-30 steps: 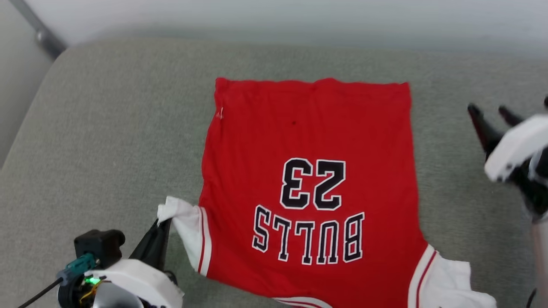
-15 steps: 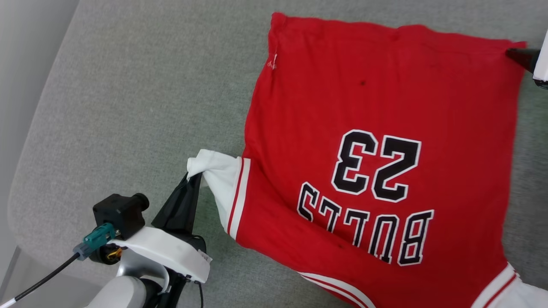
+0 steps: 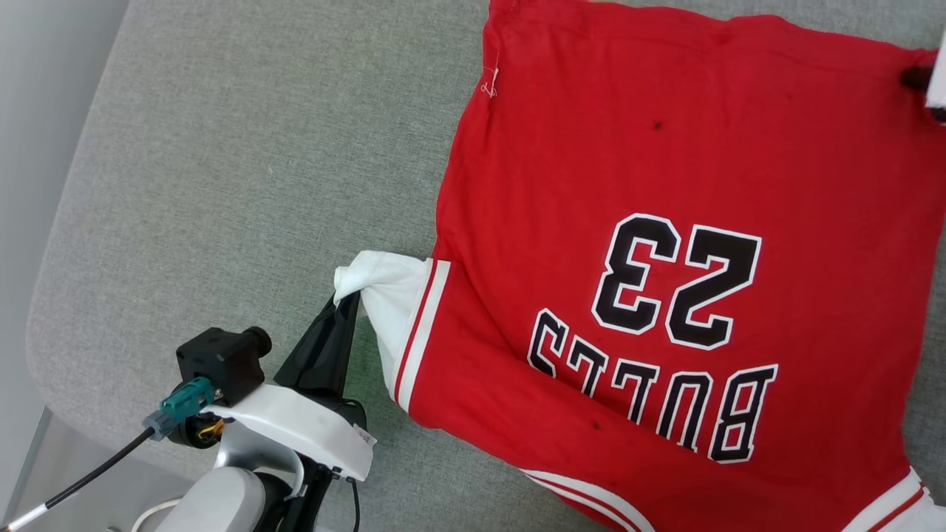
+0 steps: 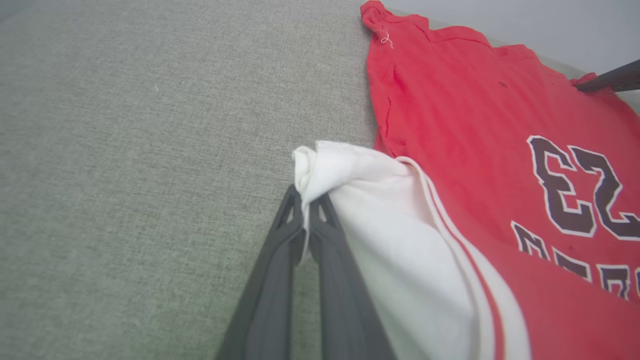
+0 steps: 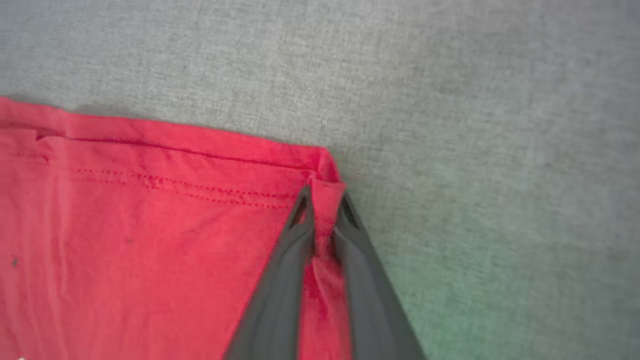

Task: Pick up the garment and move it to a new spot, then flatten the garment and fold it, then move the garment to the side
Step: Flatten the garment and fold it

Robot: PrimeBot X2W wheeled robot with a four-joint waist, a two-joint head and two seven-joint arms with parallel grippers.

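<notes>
The red Bulls jersey [image 3: 665, 185] lies spread, print upside down, across the centre and right of the head view on a grey fabric cushion [image 3: 259, 148]. The left gripper [image 3: 347, 299] is clenched on its white sleeve [image 3: 384, 277] at lower left. The right gripper [image 5: 324, 199] appears clamped on the hem corner [image 5: 324, 165], at the upper right edge.

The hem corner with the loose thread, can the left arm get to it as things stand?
Probably not yet: the left gripper is shut on the garment at its white sleeve. Nothing lies on the cushion between it and that corner, so it would have to let go first.
</notes>
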